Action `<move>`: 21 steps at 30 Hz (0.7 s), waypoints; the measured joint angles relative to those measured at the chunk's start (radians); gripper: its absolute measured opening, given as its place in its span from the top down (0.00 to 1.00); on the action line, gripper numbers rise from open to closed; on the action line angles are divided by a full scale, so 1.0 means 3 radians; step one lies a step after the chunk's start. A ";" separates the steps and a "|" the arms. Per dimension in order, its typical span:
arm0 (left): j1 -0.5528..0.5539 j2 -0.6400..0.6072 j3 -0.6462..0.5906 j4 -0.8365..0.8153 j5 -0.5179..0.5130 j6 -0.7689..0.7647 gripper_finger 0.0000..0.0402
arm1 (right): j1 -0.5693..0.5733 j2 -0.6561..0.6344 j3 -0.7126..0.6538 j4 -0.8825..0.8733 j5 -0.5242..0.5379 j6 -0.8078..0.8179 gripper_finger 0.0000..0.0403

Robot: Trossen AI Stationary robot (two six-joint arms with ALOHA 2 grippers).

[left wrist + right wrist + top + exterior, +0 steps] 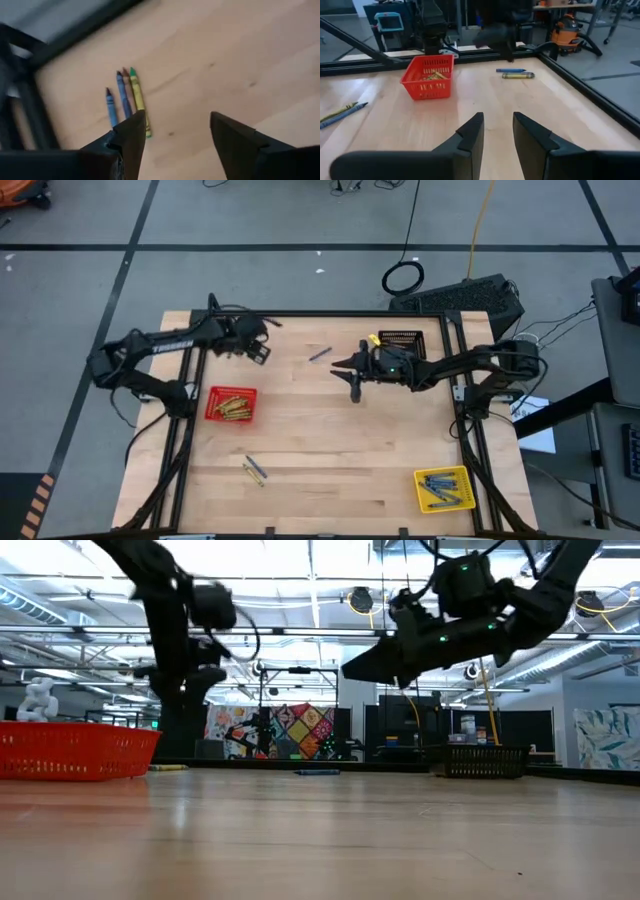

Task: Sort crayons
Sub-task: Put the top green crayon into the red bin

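Pale wooden worktop lay below my left end effector, fingers apart above four crayons lying side by side; closing there risked pinching several. My right end effector hovered mid-worktop, slightly parted.

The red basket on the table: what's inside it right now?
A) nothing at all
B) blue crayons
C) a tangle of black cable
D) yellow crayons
D: the high view shows yellow/gold crayons piled in the red basket, and the right wrist view shows the same through its mesh; the blue ones lie in the yellow basket near the table's corner.
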 joint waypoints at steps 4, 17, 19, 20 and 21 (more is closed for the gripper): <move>0.0509 0.0277 0.0000 0.0126 0.0270 0.0311 0.47 | 0.0032 0.0233 0.0122 0.0004 -0.0011 0.0002 0.78; 0.0954 0.0951 0.0000 0.0336 0.0070 0.0649 0.55 | 0.0051 0.0734 0.0292 0.0072 -0.0015 0.0050 0.78; 0.0953 0.0966 0.0000 0.0339 0.0054 0.0648 0.60 | 0.0051 0.0736 0.0292 0.0078 -0.0017 0.0050 0.78; 0.0953 0.0967 0.0000 0.0358 0.0052 0.0646 0.62 | 0.0051 0.0736 0.0292 0.0081 -0.0017 0.0050 0.78; 0.0953 0.0967 0.0000 0.0364 0.0052 0.0646 0.64 | 0.0051 0.0736 0.0292 0.0082 -0.0016 0.0050 0.78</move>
